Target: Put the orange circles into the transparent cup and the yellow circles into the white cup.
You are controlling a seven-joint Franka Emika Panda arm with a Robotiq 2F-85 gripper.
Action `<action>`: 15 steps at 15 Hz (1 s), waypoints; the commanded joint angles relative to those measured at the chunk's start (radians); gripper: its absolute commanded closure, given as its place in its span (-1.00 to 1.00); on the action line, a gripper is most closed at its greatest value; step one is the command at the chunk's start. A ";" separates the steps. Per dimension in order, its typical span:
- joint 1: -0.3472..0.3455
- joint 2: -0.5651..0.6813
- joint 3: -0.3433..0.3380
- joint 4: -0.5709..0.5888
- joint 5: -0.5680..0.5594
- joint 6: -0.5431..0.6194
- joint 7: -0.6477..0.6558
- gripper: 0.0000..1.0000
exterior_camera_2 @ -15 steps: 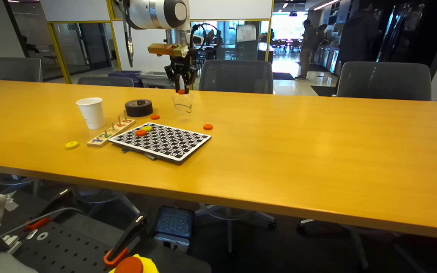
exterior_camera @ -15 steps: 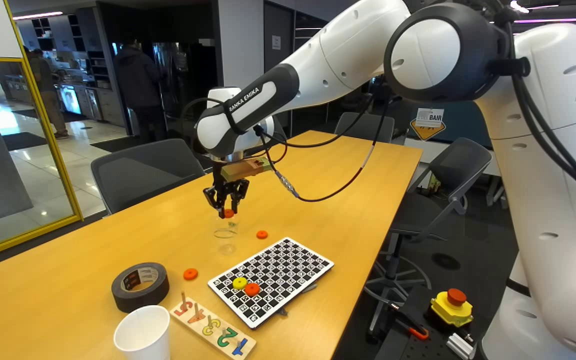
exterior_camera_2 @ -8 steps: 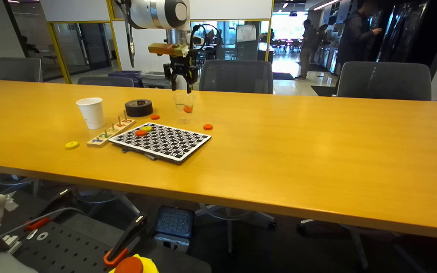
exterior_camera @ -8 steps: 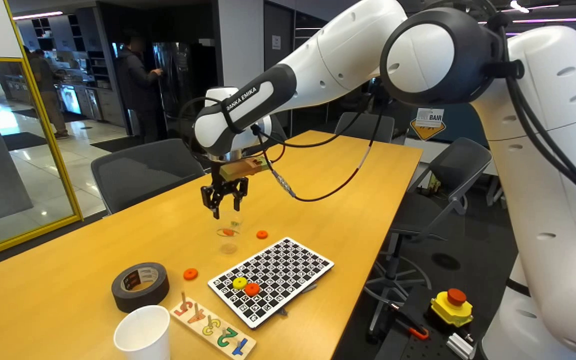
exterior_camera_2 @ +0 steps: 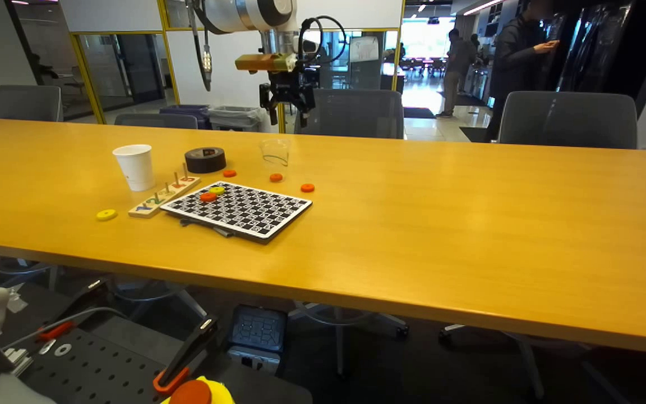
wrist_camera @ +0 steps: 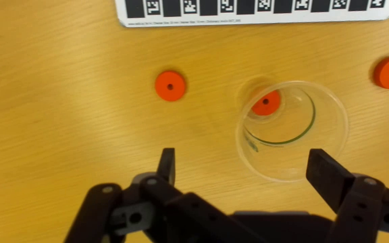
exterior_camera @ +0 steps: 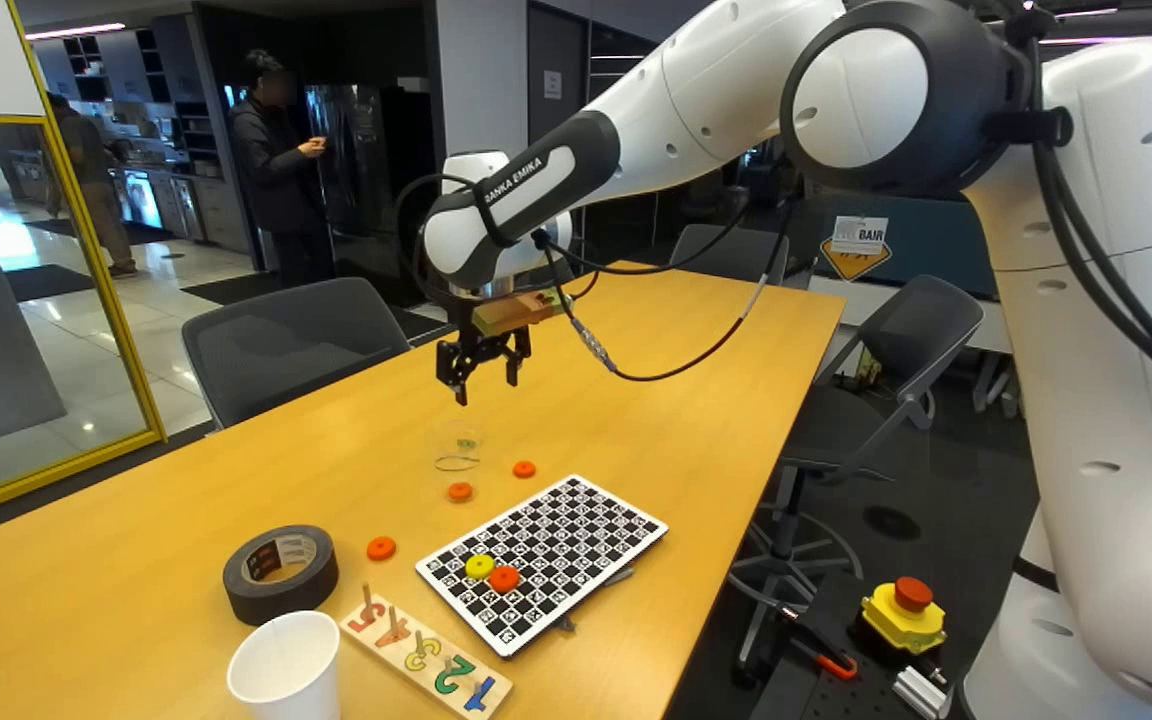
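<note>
The gripper [exterior_camera: 487,391] is held in the air beyond the far edge of the checkered board [exterior_camera_2: 244,212], as seen in an exterior view, with its fingers [wrist_camera: 328,179] spread wide apart and their tips higher than the rim of the transparent cup [exterior_camera_2: 275,159]. That cup is stood upright on the table [exterior_camera_2: 469,224], near the board's far edge, and its mouth is shown from above in the wrist view. One orange circle [wrist_camera: 265,102] is contained in it, laid at the bottom. Just beyond the board's right corner in an exterior view, a second orange circle [exterior_camera_2: 307,188] is set on the table, while a third orange circle [exterior_camera_2: 229,173] is placed past the board's far left corner, with a black tape roll [exterior_camera_2: 205,164] farther off on the same side. On the board itself, toward its left end in that view, a fourth orange circle [exterior_camera_2: 208,197] and a yellow circle [exterior_camera_2: 217,191] are laid just beside each other; whether they touch cannot be told. A wooden peg strip [exterior_camera_2: 163,197] bearing painted numbers is laid alongside the board's left edge. Past that strip, to the left of the board, the white cup [exterior_camera_2: 135,168] is stood upright, and a second yellow circle [exterior_camera_2: 106,215] is placed flat on the table, also left of the board. Gray chairs [exterior_camera_2: 567,120] are ranged well beyond the board.
</note>
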 commanded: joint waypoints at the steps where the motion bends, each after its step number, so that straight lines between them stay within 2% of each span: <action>1: -0.019 -0.071 -0.020 -0.081 -0.057 0.009 -0.015 -1.00; 8: -0.061 -0.047 -0.002 -0.124 -0.074 0.028 -0.158 -1.00; 12: -0.084 -0.039 0.017 -0.165 -0.065 0.088 -0.269 -1.00; 15: -0.102 -0.019 0.032 -0.188 -0.082 0.157 -0.400 -1.00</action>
